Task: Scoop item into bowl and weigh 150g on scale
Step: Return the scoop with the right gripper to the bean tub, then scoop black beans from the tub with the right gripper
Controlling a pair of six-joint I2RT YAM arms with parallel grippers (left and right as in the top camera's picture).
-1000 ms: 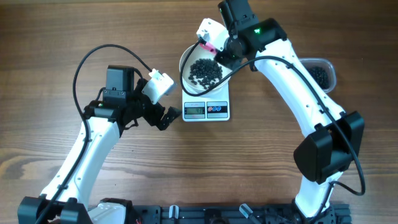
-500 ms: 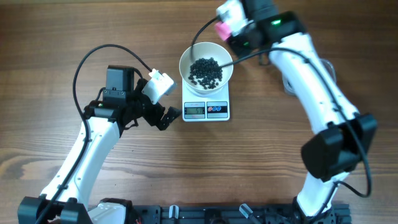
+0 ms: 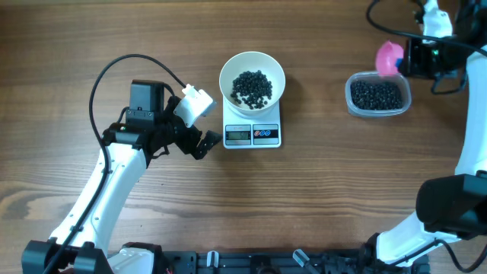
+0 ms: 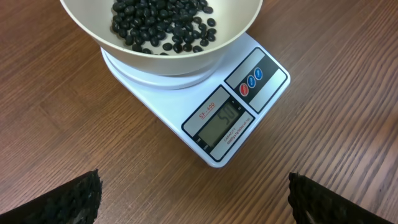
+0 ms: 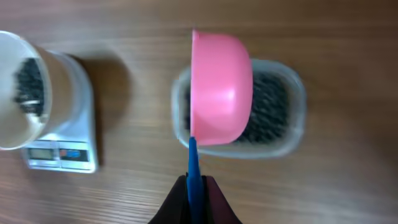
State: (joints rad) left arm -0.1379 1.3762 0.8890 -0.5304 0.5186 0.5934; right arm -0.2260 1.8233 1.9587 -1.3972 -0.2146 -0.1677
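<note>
Refill step, judged from overhead: pink scoop point(image 3: 389, 58) pinched by its handle in the right gripper point(image 3: 412, 58), by the far corner of the clear tub point(image 3: 350, 95), well apart from the white bowl point(image 3: 225, 76) sitting on the scale point(image 3: 252, 135). Small heap of black beans point(image 3: 251, 87) in that bowl, more in the tub. Left gripper point(image 3: 205, 144) spread wide, holding nothing, just beside the scale's display end. From the left wrist: display point(image 4: 224, 124) lit, digits too slanted to read surely, bowl floor only partly covered, so probably more loads needed. From the right wrist: jaws pressed onto the blue handle point(image 5: 193, 168), long axis running straight away from the wrist, cup rolled onto its side, mouth facing the bowl side, over the tub's rim. Best done by turning the mouth down, digging shallow, lifting level, carrying slowly, then tipping in small amounts near the target.
</note>
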